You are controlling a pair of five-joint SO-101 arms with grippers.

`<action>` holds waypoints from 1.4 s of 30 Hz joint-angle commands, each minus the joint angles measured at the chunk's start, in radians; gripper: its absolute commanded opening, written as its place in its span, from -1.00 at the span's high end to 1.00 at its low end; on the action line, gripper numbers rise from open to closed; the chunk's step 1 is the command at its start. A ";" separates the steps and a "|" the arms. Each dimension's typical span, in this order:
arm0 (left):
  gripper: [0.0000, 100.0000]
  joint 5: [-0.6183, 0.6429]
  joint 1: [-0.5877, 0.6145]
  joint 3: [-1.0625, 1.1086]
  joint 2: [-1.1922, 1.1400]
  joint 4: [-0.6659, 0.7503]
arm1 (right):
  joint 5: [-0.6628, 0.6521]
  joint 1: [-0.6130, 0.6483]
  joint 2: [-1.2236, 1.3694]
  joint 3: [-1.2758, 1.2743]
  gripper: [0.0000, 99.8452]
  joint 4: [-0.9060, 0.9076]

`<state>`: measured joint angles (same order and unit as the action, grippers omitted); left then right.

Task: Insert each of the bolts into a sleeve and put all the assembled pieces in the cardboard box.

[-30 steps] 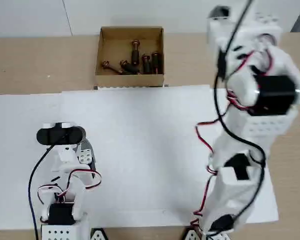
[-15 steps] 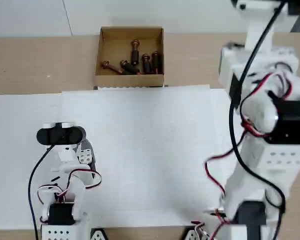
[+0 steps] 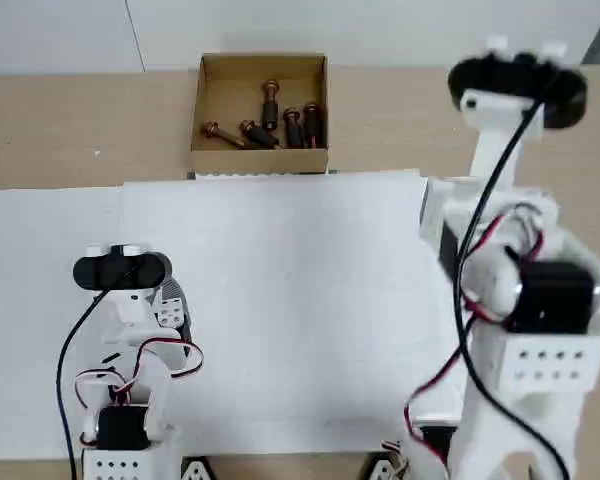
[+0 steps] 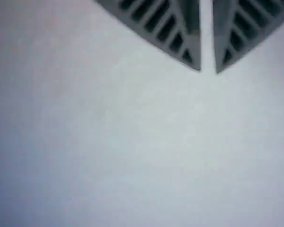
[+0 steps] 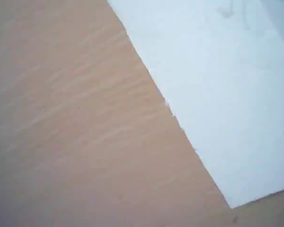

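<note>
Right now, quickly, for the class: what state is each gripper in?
Left gripper: closed, fingers almost touching, holding nothing.
Right gripper: cannot be told.

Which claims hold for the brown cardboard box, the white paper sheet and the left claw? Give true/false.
1. The brown cardboard box holds several dark bolt-and-sleeve pieces. True.
2. The box stands on the white paper sheet. False: it stands on the light wooden table, just beyond the sheet's far edge.
3. The left claw grips a bolt. False: nothing sits between its grey ribbed fingers.
4. The left claw hangs over the white sheet. True.
</note>
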<state>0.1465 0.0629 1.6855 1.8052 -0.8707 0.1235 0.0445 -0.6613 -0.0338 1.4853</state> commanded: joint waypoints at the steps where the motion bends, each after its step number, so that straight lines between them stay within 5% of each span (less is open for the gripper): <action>1: 0.99 -0.002 0.000 -0.004 0.009 -0.009 | 0.006 -0.004 -0.160 -0.252 0.99 -0.150; 17: 0.99 -0.002 0.000 -0.004 0.009 -0.009 | -0.015 0.004 -0.650 -1.100 0.99 -0.498; 33: 0.99 -0.002 0.000 -0.004 0.009 -0.009 | -0.103 0.041 -1.162 -1.522 0.99 -0.504; 42: 0.99 -0.002 0.000 -0.004 0.009 -0.009 | -0.094 0.041 -1.155 -1.591 0.99 -0.513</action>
<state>0.1465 0.0629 1.6855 1.8052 -0.8707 0.0361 0.0813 -1.7998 -1.6172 0.9912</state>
